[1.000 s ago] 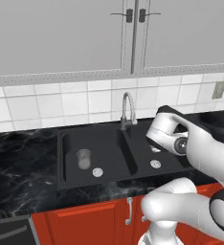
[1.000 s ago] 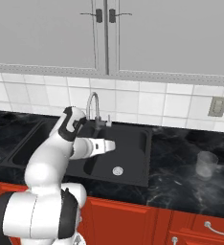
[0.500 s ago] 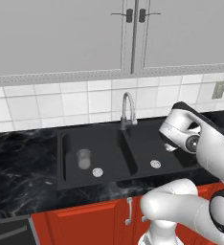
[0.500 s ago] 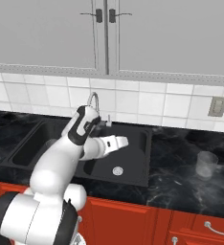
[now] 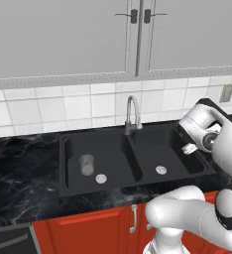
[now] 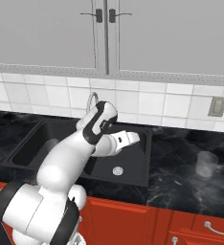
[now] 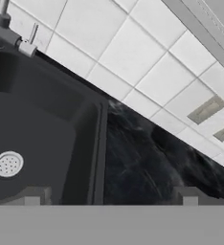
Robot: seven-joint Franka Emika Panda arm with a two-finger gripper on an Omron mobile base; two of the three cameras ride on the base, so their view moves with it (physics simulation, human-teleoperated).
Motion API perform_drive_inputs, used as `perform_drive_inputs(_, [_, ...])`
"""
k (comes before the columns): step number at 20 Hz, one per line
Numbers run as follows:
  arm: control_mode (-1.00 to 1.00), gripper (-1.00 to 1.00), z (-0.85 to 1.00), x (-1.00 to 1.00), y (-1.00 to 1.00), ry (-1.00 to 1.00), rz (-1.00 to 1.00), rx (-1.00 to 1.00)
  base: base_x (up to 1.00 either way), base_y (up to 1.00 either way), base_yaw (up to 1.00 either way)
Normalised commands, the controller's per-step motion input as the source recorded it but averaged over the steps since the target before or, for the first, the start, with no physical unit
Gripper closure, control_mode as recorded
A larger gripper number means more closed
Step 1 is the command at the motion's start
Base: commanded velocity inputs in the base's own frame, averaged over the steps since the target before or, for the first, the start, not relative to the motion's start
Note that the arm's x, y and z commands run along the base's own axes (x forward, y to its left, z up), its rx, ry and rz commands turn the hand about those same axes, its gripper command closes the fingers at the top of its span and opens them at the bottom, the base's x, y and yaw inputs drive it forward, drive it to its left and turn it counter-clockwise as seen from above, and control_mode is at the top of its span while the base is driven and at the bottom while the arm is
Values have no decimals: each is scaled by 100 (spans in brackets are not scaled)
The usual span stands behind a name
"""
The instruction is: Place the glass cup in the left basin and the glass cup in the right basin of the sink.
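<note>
Swung right over the right basin (image 6: pixel 128 162), jaws (image 6: pixel 131 138) spread, empty; one glass cup (image 5: pixel 87 164) in left basin (image 5: pixel 113 163)

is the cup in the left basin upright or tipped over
Upright. In the left base view the glass cup stands on the floor of the left basin, its rim on top, beside the drain.

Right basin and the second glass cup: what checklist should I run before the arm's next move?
1. First glass cup standing in the left basin: ok.
2. Right basin free of objects around its drain: ok.
3. Second glass cup upright on the counter right of the sink: ok.
4. End effector carrying nothing: ok.
5. Fingers open enough for the cup: cannot tell.
</note>
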Motion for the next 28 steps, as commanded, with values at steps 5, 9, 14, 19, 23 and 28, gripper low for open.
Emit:
perform_drive_inputs(5, [-100,-100,19,0,-34,23,-6,-3,0,0,0])
perform_drive_inputs(9, [-100,-100,19,0,-39,23,-9,-6,0,0,0])
perform_drive_inputs(14, [-100,-100,24,1,-47,18,-11,-6,0,0,0])
perform_drive_inputs(19, [-100,-100,19,3,-63,13,-8,-7,0,0,0])
perform_drive_inputs(23, [-100,-100,32,0,-69,5,-2,-4,0,0,0])
perform_drive_inputs(28, [-100,-100,36,-1,-53,0,26,-2,0,0,0])
